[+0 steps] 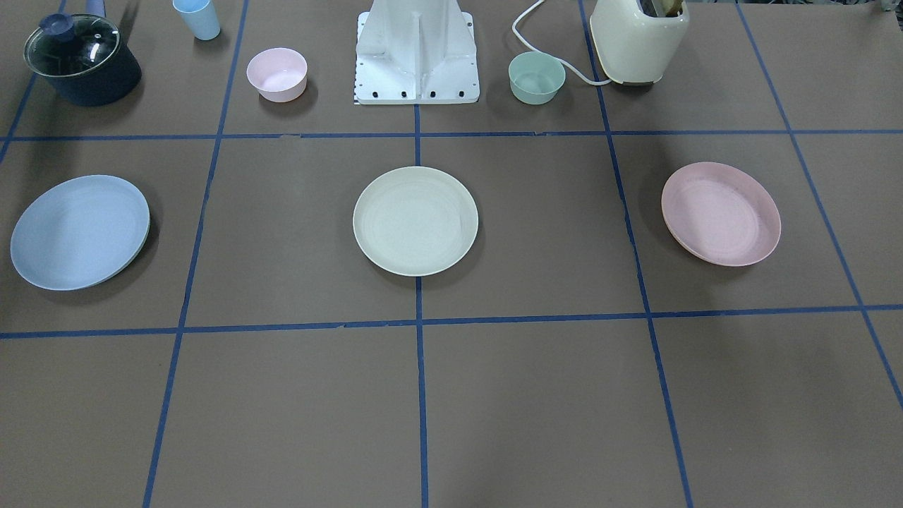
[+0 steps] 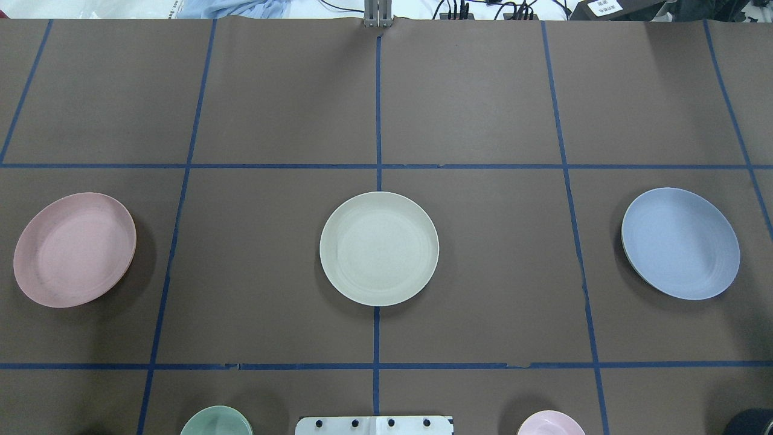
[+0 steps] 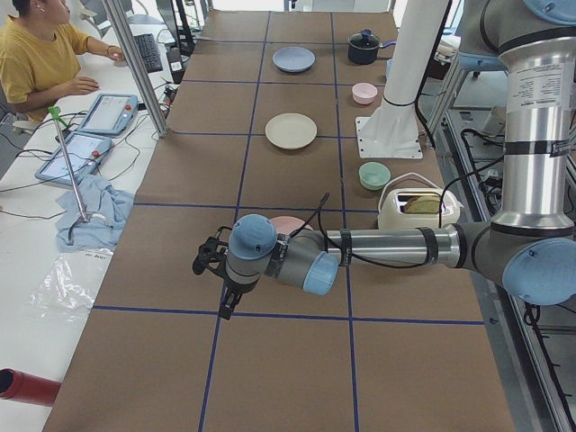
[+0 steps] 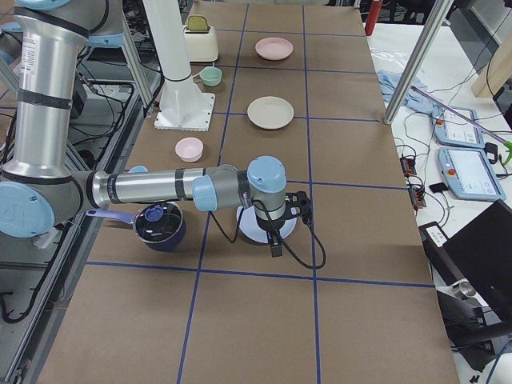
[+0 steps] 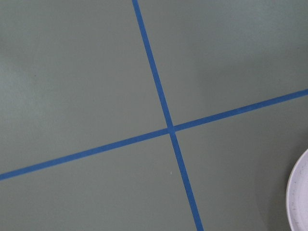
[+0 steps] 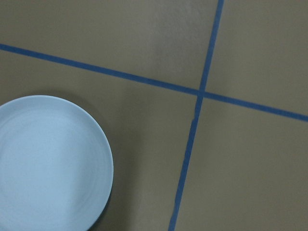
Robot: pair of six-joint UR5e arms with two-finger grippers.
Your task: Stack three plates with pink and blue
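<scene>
Three plates lie apart in a row across the table's middle. The light blue plate (image 1: 80, 231) is on my right side (image 2: 680, 243). The cream plate (image 1: 415, 220) is in the centre (image 2: 378, 248). The pink plate (image 1: 720, 213) is on my left side (image 2: 74, 249). My left gripper (image 3: 210, 262) shows only in the exterior left view, held above the table just past the pink plate (image 3: 286, 223). My right gripper (image 4: 301, 206) shows only in the exterior right view, above the blue plate's (image 4: 256, 232) outer edge. I cannot tell whether either is open or shut.
Along the robot's side stand a lidded dark pot (image 1: 81, 58), a blue cup (image 1: 197, 17), a small pink bowl (image 1: 276, 73), the white base (image 1: 416, 56), a mint-green bowl (image 1: 537, 77) and a cream toaster (image 1: 638, 39). An operator (image 3: 40, 54) sits beyond the table.
</scene>
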